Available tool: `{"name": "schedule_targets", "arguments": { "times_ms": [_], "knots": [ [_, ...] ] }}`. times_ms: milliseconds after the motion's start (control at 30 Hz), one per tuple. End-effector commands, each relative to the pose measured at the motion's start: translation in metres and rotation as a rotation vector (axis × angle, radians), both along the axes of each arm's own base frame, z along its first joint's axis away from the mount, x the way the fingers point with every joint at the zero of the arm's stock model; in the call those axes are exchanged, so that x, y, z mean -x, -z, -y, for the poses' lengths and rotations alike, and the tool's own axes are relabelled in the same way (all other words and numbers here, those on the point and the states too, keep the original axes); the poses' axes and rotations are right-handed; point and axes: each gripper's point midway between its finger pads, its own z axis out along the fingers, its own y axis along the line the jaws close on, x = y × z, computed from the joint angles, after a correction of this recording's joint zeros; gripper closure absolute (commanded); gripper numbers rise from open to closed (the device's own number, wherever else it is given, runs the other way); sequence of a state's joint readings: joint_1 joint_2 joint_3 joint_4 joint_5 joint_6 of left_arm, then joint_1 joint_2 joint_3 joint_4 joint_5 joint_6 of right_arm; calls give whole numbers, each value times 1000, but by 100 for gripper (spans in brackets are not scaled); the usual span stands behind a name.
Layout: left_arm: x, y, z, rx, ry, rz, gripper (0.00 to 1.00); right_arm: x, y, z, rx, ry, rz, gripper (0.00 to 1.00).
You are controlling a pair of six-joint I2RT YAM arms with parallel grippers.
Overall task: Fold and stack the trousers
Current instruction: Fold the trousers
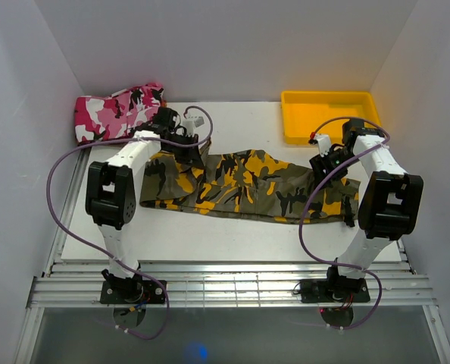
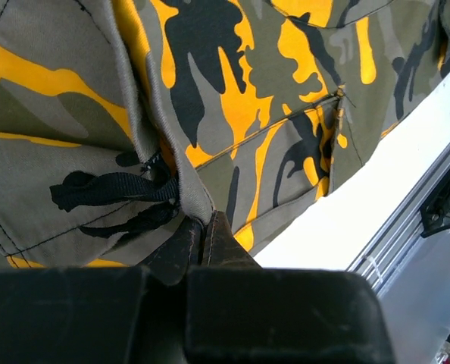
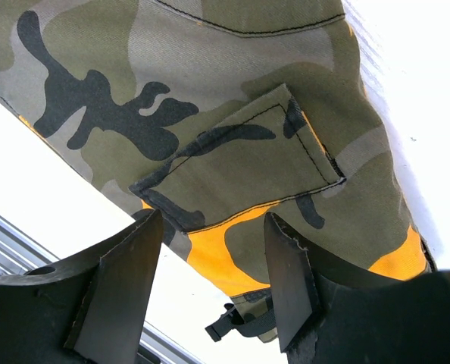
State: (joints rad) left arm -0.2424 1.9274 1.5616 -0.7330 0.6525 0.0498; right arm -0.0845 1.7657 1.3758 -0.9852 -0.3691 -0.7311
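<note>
Left hand is clamping its fingers together on a raised fold of the trousers, just beside a black strap at their left end. Right hand is hovering with fingers apart over a flapped pocket at the trousers' right end, gripping nothing. The trousers are lying stretched left to right across the middle of the white surface. A pink camouflage garment is sitting at the far left corner, and a yellow tray is sitting at the far right.
</note>
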Motion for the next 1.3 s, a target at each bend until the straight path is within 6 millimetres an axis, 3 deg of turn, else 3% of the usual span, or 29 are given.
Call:
{"name": "schedule_targets", "arguments": {
  "times_ms": [0,133,200,267,333,433,500,600,733,900,1000,1100,1267],
  "knots": [
    [5,21,9,15,5,-47,100,-1,-6,-2,-6,5,21,38],
    [18,47,8,-31,-1,-82,96,-1,-5,-2,-5,2,20,38],
    [23,55,10,-34,7,-105,77,-1,-4,-4,-13,7,13,37],
    [24,53,12,-22,23,-101,65,-2,-5,-4,-18,9,14,37],
    [25,35,13,-4,46,-56,62,-1,-5,-4,-19,11,14,37],
    [23,-4,8,-13,77,66,37,0,-6,-3,-11,13,16,37],
    [22,-18,-2,-24,58,97,31,1,-4,-4,-16,13,14,37],
    [24,-36,-23,38,13,81,30,-1,-3,-6,-27,23,16,37],
    [25,-43,-32,152,3,56,43,-7,-8,-12,-59,36,20,38],
    [25,-12,-22,210,-14,-47,50,-12,-14,-19,-91,48,21,39],
    [16,14,-29,140,-94,-69,58,-9,-12,-20,-91,47,12,40],
    [13,33,-42,86,-188,-98,55,-4,-10,-20,-89,43,8,41],
    [4,42,-49,57,-281,-87,49,-1,-8,-18,-73,35,9,41]
  ]
}}
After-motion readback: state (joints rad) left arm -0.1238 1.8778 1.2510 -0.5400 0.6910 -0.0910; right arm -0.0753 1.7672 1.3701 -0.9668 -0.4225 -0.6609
